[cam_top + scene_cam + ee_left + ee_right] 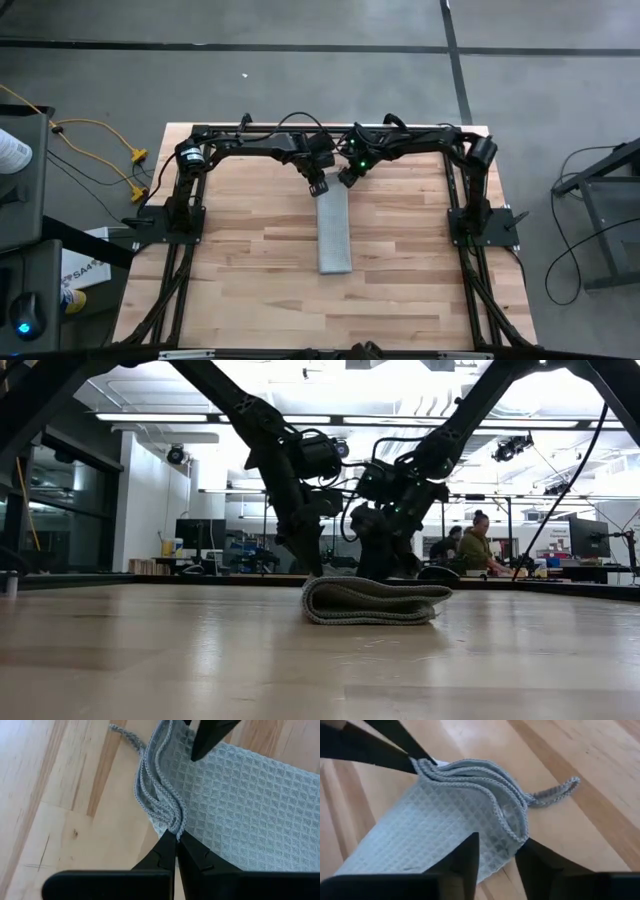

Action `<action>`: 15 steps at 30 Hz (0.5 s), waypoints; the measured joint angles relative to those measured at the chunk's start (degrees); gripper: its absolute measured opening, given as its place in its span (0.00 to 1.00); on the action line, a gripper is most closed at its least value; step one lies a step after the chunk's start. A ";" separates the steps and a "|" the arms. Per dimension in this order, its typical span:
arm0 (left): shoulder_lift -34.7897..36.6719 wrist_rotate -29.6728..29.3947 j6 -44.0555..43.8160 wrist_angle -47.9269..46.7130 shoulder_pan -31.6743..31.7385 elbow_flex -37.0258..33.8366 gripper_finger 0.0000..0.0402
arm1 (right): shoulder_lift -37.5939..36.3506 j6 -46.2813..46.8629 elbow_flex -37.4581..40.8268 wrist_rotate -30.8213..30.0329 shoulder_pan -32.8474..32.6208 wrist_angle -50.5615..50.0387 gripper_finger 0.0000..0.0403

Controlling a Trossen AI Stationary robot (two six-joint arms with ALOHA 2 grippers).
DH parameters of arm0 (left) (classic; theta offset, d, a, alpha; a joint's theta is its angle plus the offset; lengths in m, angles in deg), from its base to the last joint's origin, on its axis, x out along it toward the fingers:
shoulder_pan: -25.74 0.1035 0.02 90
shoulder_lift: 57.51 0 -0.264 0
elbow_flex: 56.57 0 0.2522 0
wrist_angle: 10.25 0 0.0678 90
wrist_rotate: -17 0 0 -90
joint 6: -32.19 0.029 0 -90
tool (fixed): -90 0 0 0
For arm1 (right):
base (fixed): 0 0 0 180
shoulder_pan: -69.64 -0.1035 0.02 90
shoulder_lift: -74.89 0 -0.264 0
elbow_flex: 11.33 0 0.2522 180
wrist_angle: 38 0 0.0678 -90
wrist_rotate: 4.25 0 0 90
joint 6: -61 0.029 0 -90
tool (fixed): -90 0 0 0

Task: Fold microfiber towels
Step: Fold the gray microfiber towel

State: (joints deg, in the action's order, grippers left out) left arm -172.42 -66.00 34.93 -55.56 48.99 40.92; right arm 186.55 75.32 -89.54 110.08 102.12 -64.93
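The towel (334, 232) lay as a narrow folded strip mid-worktop (250, 250), its long axis running away from both arms. The left pincer (176, 836) clamped one far corner; the right pincer (497, 842), fingers apart, straddled the other.

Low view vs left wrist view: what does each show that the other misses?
Low view only: the towel's stacked folded layers seen side-on, the table stretching flat, both arms coming down from above, and a seated person in the room behind. Left wrist view only: the waffle weave, the corded edges bunched at one corner, a hanging loop lying on the wood, and the left gripper shut on the towel's edge. Both: the folded grey towel on the wooden table, with both grippers at it.
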 joint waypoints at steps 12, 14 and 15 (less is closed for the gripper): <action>0.00 2.27 -1.65 0.12 -0.77 0.00 0.00 | 0.04 7.30 -0.11 1.09 -0.44 -6.57 0.01; 0.00 2.19 -1.60 0.06 -1.41 0.00 0.00 | 0.04 8.43 -0.11 1.57 -1.63 -7.03 0.01; 0.00 2.10 -1.59 0.06 -1.72 0.00 0.00 | 0.04 8.77 -0.11 1.56 -2.31 -7.01 0.01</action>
State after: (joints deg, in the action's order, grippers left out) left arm -172.42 -63.89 33.34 -55.50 47.26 40.92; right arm 186.59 84.08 -89.65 111.63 99.81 -71.94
